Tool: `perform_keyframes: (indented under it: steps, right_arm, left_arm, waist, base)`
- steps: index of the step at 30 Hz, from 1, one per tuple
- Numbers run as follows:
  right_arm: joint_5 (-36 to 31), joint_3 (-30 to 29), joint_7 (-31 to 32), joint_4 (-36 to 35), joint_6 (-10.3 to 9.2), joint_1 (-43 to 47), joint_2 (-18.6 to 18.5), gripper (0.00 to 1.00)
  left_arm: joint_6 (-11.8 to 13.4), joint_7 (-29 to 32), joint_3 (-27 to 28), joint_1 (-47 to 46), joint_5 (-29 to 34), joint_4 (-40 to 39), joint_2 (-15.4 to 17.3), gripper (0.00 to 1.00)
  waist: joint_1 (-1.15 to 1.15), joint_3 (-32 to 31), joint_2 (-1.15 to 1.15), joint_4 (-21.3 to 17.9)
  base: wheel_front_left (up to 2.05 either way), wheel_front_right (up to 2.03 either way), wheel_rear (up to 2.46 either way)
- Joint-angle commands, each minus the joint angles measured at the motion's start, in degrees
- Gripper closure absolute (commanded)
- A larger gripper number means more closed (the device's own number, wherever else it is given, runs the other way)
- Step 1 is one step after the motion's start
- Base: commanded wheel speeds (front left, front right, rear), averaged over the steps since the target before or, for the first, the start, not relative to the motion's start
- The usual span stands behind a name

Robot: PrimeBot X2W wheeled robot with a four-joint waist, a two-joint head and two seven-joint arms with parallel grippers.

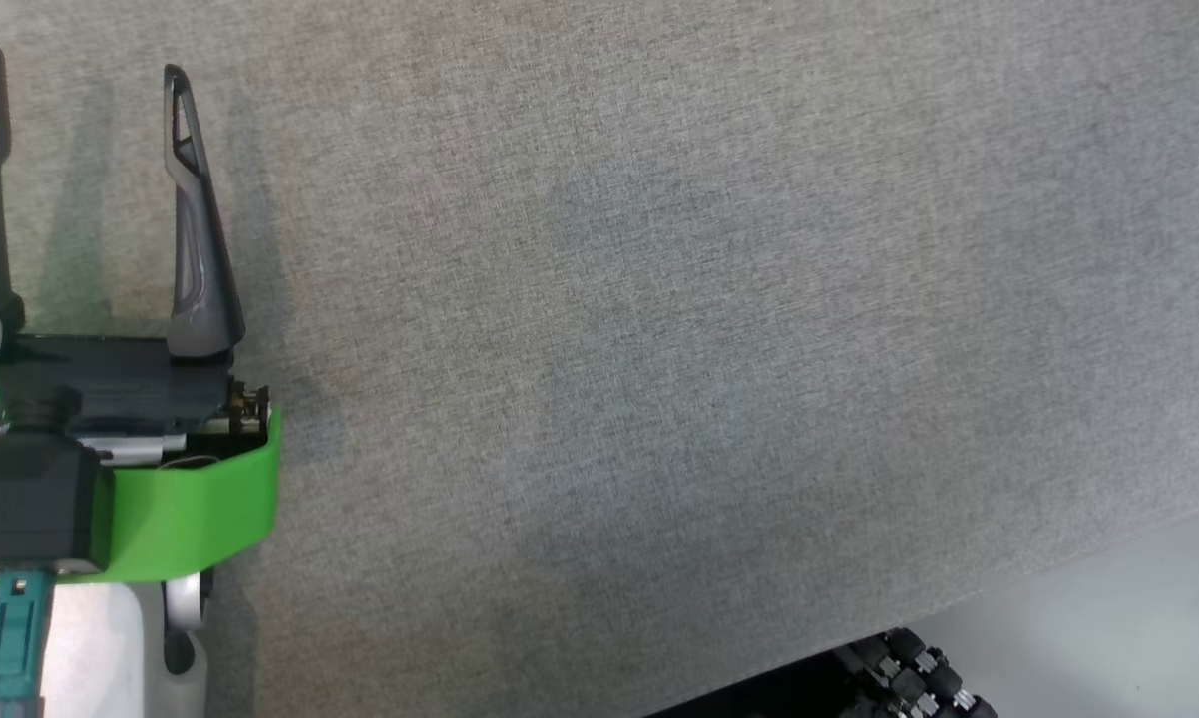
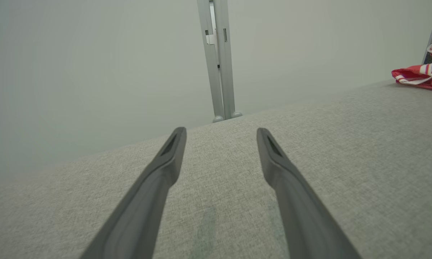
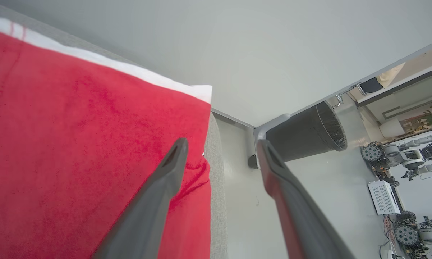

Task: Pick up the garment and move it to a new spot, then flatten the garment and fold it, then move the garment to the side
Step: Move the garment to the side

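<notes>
The garment [image 3: 76,144] is red with a white edge band and lies flat at the grey table's edge [image 3: 216,187] in the right wrist view. My right gripper [image 3: 222,141] is open just above it, one finger over the red cloth and the other past the table edge, with nothing between them. From the left wrist view the garment [image 2: 417,73] looks like a small red and white heap at the far right of the table [image 2: 345,144]. My left gripper [image 1: 81,62] is open and empty over bare grey cloth, and its fingers also stand apart in its own wrist view [image 2: 221,130].
A dark waste bin [image 3: 302,136] stands on the floor past the table's corner, with other robots [image 3: 399,154] further off. A grey post [image 2: 217,61] rises behind the table's far edge. My wheeled base [image 1: 909,678] shows below the table's near edge.
</notes>
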Motion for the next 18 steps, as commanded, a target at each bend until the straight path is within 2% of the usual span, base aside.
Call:
perform_keyframes:
  steps: [1, 4, 7, 10, 14, 18]
  right_arm:
    - [-0.5, -0.8, -0.6, -0.1, -0.11, -0.5, 0.4, 0.0]
    - [-1.9, -5.7, -0.7, -4.8, -0.11, -0.5, 0.7, 0.0]
    - [-5.8, -13.4, -0.7, -11.6, -0.1, 4.5, 0.5, 0.0]
    - [-9.6, -22.6, -0.7, -18.7, -0.1, 10.5, 2.1, 0.0]
    - [-16.5, -34.3, -0.7, -27.9, -0.1, 22.5, 6.5, 0.0]
    - [-22.4, -43.3, -0.7, -35.7, -0.1, 35.1, 13.5, 0.0]
  left_arm:
    - [0.3, -0.9, 0.1, 1.0, -0.7, 1.0, -0.4, 0.0]
    - [0.9, -2.7, 0.5, 2.0, -2.4, 3.6, -1.1, 0.0]
    - [1.1, -4.8, 1.0, 3.5, -4.1, 6.9, -1.9, 0.0]
    - [1.5, -6.1, 2.0, 5.4, -5.9, 9.3, -2.3, 0.0]
    - [2.0, -7.3, 3.5, 8.8, -7.9, 12.2, -2.6, 0.0]
    - [1.7, -7.9, 4.5, 12.4, -9.7, 14.9, -2.7, 0.0]
  waist:
    - [0.0, -3.2, 0.0, 0.8]
    - [0.0, -6.6, 0.0, 1.6]
    - [0.0, -10.8, 0.0, 2.9]
    - [0.0, -14.6, 0.0, 3.8]
    - [0.0, -19.7, 0.0, 4.7]
    - [0.0, -24.5, 0.0, 5.5]
  base:
    - [0.0, 0.0, 0.0]
    - [0.0, 0.0, 0.0]
    - [0.0, 0.0, 0.0]
    - [0.0, 0.0, 0.0]
    - [0.0, 0.0, 0.0]
    - [0.0, 0.0, 0.0]
